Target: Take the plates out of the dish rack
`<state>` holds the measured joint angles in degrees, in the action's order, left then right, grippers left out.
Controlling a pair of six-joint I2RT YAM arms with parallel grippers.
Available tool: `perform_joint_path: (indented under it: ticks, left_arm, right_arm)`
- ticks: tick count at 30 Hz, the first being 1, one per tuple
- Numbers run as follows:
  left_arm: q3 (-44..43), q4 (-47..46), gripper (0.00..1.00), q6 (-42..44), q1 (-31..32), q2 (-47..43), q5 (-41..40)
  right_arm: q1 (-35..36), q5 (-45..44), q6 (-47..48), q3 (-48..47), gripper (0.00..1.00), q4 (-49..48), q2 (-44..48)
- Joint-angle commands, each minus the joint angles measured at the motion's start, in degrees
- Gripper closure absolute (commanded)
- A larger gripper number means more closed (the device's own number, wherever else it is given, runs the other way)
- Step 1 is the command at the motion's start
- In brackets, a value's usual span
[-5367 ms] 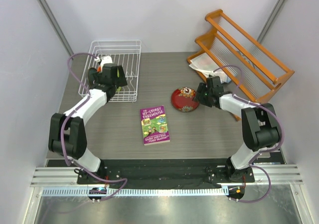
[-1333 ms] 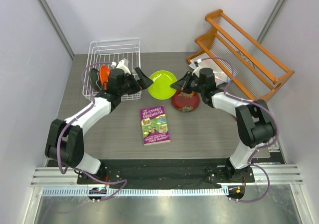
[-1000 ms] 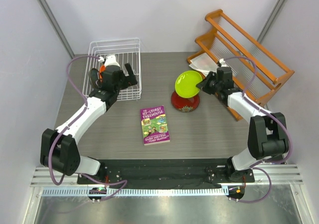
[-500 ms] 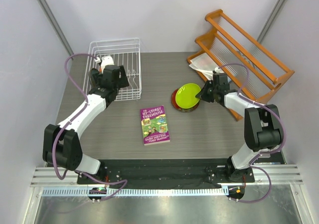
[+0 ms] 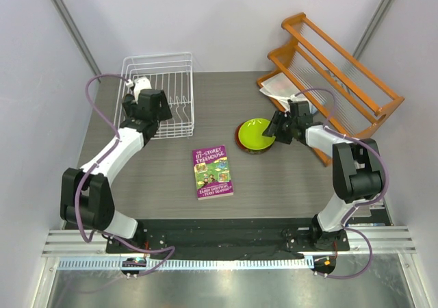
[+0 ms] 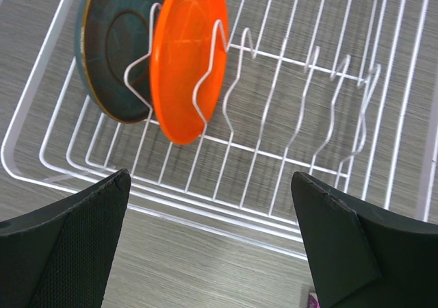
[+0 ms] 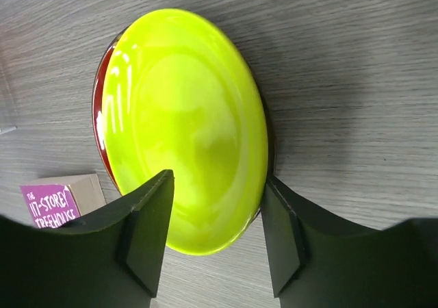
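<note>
Your left gripper (image 6: pixel 211 183) hung over the near wall of the dish rack (image 5: pixel 178 92), its fingers spread wide and holding nothing. Two plates stood on edge among the tines at the rack's left end: the teal-blue plate (image 6: pixel 109 55) outermost and the orange plate (image 6: pixel 188 55) just beside it, overlapping it in the wrist view. The other slots in that view stood bare. The purple-and-green book (image 5: pixel 213 172) lay flat on the table (image 5: pixel 164 178), between the arms and nearer the bases.

Right of the book, the lime green plate (image 7: pixel 191 130) lay face up on the dark red plate (image 7: pixel 101 140), which showed only as a sliver at its edge. Your right gripper (image 7: pixel 217 181) sat low over that stack with its fingers parted to either side of the lime rim, apparently let go. The orange wooden rack (image 5: pixel 342 68) stood behind it.

I judged the job half done and the step in hand to be the release of the second plate. Next, you needed the left gripper down on the orange plate's upper rim, clear of the wire, then a straight lift out of the tines.
</note>
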<state>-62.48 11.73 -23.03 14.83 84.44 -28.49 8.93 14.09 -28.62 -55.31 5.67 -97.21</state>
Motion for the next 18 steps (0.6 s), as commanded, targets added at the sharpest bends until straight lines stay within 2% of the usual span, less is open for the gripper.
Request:
perform_joint_path:
  ticks: [1, 3, 4, 11, 18]
  left_arm:
    - [-2.4, 0.1, 0.00, 0.5, -2.0, 0.7, -0.9]
    - [-2.3, 0.1, 0.01, 0.6, -2.6, 0.7, -0.6]
    - [-2.3, 0.1, 0.01, 0.6, -2.7, 0.7, -0.6]
    - [-3.3, -0.2, 0.00, 0.8, -4.1, 1.9, -0.5]
    - [-4.2, -1.5, 0.01, 1.3, -6.9, 5.1, -0.4]
  right_arm:
    - [0.1, -0.4, 2.8, -2.6, 0.37, 2.5, 1.1]
    - [0.6, -1.7, 4.0, -3.8, 0.28, 4.5, 1.3]
    - [0.7, -2.4, 5.3, -5.3, 0.27, 7.1, 1.4]
    - [3.0, -13.0, 6.9, -7.1, 0.24, 11.2, 4.6]
    - [3.5, -15.7, 7.1, -7.5, 0.23, 11.4, 5.3]
